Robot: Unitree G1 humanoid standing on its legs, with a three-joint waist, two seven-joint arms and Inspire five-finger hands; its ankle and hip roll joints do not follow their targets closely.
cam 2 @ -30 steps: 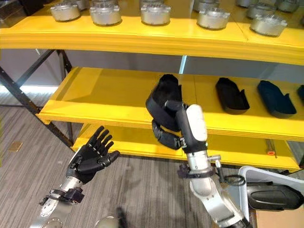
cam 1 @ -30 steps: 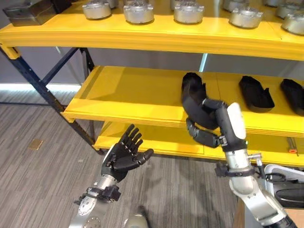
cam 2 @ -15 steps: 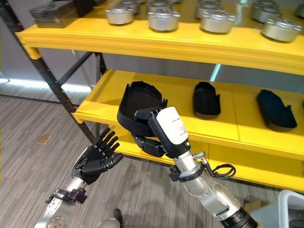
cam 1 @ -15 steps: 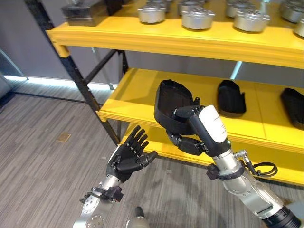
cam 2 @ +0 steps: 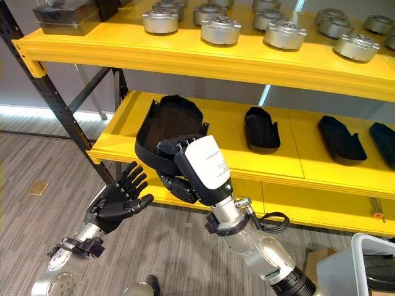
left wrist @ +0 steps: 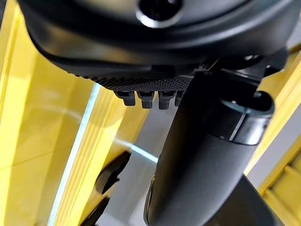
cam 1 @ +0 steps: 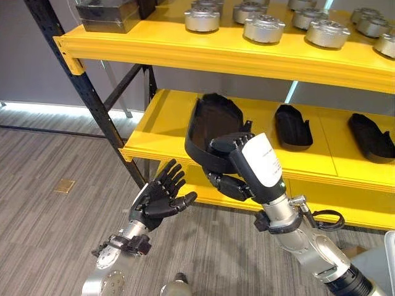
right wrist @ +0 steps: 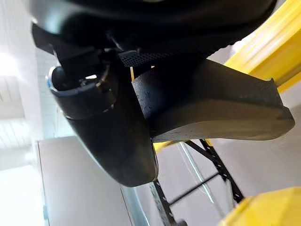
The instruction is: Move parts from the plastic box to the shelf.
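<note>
My right hand [cam 1: 237, 165] is shut on a black shell-shaped part [cam 1: 210, 126], held tilted in front of the middle yellow shelf [cam 1: 166, 123]. Its hollow side faces me. In the right wrist view the part [right wrist: 216, 108] sits pinched beside the thumb [right wrist: 108, 132]. Three like black parts [cam 1: 292, 126] [cam 1: 369, 135] lie further right on the same shelf. My left hand [cam 1: 157, 198] hovers open, fingers spread, below and left of the held part, empty. A corner of the plastic box [cam 2: 345, 268] shows at the lower right.
The top shelf [cam 1: 203, 49] carries several round metal parts [cam 1: 264, 28] and a dark metal box [cam 1: 105, 12]. A black diagonal brace and upright [cam 1: 92, 92] stand at the shelf's left end. Grey plank floor [cam 1: 43, 234] lies below.
The camera has shifted. My right hand has carried the black part a little left, closer to the middle shelf's left portion. The left hand stays open and spread.
</note>
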